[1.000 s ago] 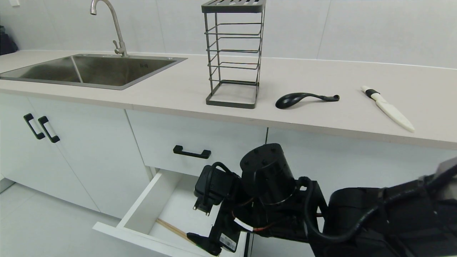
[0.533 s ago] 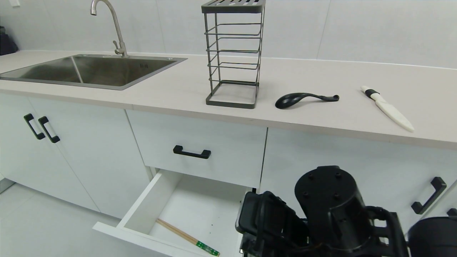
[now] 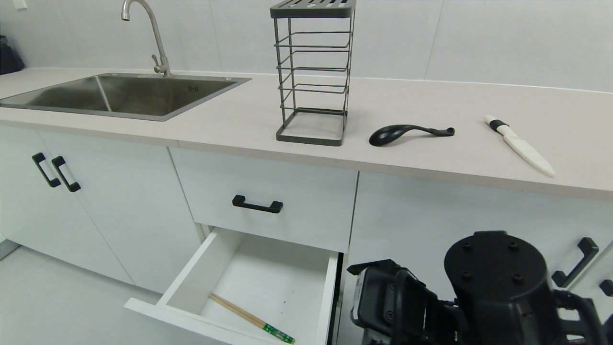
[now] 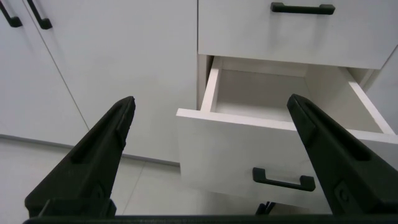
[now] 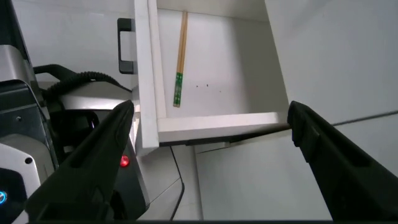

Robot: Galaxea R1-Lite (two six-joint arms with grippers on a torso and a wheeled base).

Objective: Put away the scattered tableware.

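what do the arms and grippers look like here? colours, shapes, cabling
All matte black. The right arm has a round end cap with small screw holes, a boxy black module beside it, and black cables looping around the joint. The left gripper and right gripper each have two long, flat-sided jaws that taper toward the tips.

White cabinets (image 3: 119, 201) with black handles are standing under a beige counter (image 3: 431, 105). A drawer (image 3: 268, 282) is hanging open just before the right gripper (image 5: 210, 112), with a steel sink (image 3: 129, 93) and tap (image 3: 153, 33) sitting well to its left. A pale tiled wall (image 3: 479, 38) is rising behind, and grey floor (image 3: 57, 306) is spreading below.
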